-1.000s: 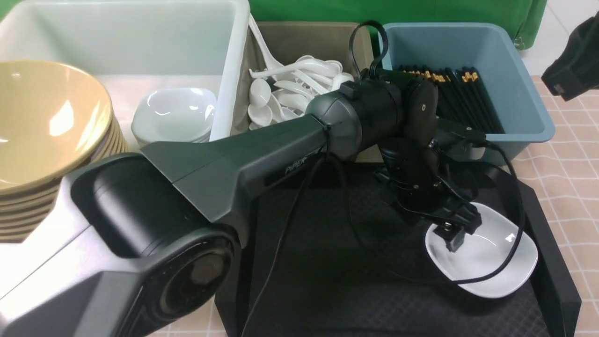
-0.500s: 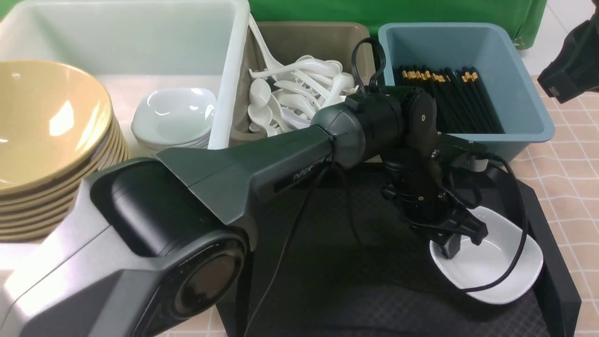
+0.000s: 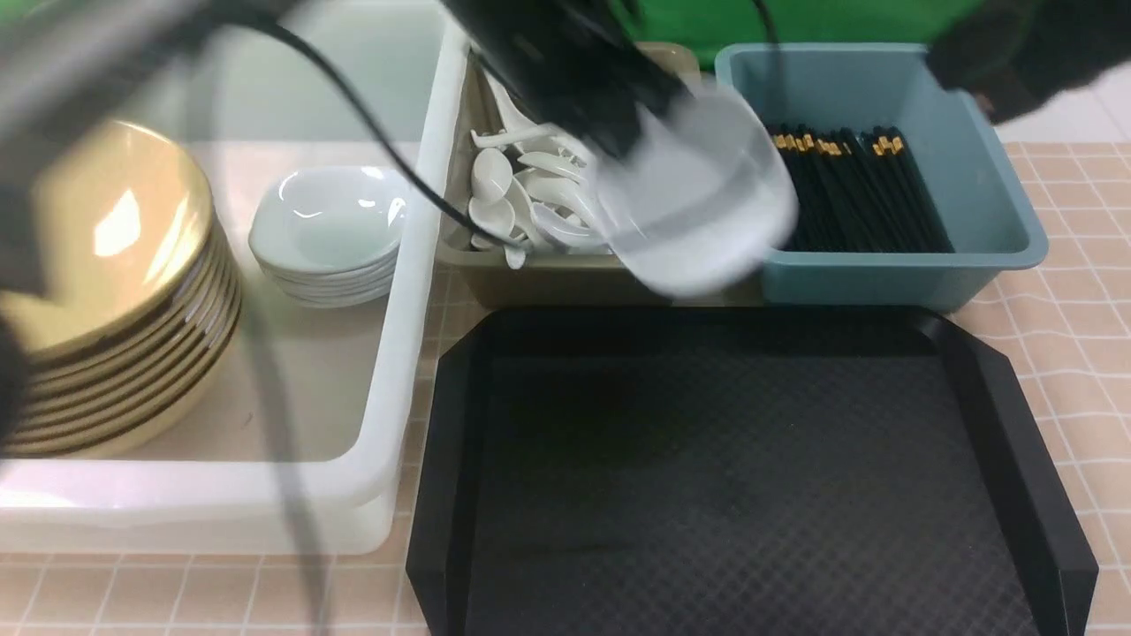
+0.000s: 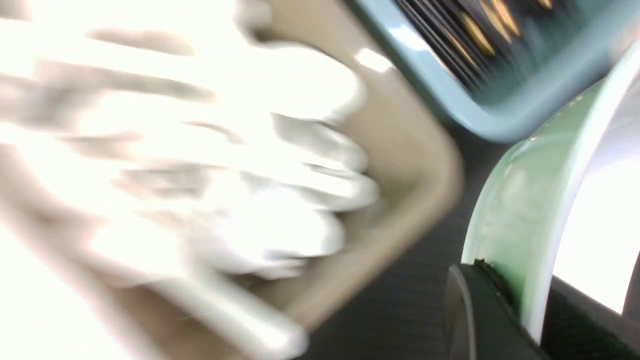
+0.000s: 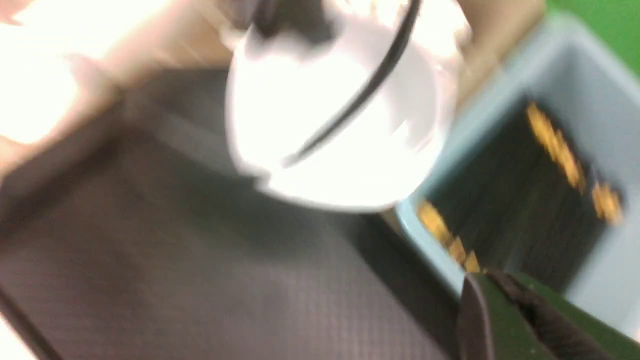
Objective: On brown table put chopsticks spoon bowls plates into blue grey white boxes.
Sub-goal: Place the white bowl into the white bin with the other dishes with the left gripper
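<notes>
A: Surface & room?
B: Pink-tan check desk (image 3: 1078, 265), green cloth (image 3: 795, 22) behind, black tray (image 3: 724, 477) in front.
A: Boxes?
B: White tub (image 3: 389, 371): bowls (image 3: 106, 230) stacked, plates (image 3: 327, 230) stacked. Grey box (image 3: 548, 283): spoons (image 3: 521, 194). Blue box (image 3: 998, 203): chopsticks (image 3: 866, 194) lying front-to-back, gold ends far.
A: Arms?
B: Left jaws clamp one plate (image 3: 698, 203), blurred, in air over grey/blue box edges, inside facing camera. Right jaws closed, by blue box's far right corner.

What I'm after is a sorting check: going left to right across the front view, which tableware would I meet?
stack of tan bowls → stack of white plates → white spoons → blurred plate in mid-air → black chopsticks
</notes>
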Action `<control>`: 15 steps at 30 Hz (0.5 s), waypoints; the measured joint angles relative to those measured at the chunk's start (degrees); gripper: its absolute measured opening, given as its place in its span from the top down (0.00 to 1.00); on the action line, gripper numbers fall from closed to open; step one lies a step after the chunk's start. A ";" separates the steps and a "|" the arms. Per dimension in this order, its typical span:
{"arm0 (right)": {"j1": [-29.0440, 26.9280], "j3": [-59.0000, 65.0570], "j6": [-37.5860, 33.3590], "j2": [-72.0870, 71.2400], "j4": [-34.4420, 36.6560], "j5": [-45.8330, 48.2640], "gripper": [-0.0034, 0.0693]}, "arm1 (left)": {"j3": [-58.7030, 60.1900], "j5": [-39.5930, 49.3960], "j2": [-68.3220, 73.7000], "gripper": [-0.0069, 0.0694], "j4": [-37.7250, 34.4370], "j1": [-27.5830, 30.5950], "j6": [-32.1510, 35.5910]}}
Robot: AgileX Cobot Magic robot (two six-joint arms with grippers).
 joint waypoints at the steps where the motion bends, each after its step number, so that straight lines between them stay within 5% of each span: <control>1: 2.23 -1.57 -0.58 1.12 0.00 -0.33 0.89 | 0.00 0.21 -1.50 0.90 0.00 2.97 0.04; 9: 12.81 -9.54 -5.73 12.85 0.31 -2.96 0.89 | 0.06 0.75 -4.89 0.90 0.89 23.38 -3.46; 15: 13.46 -10.63 -5.94 17.38 0.00 -3.05 0.88 | 3.23 -1.31 -1.83 0.90 1.55 27.13 -3.68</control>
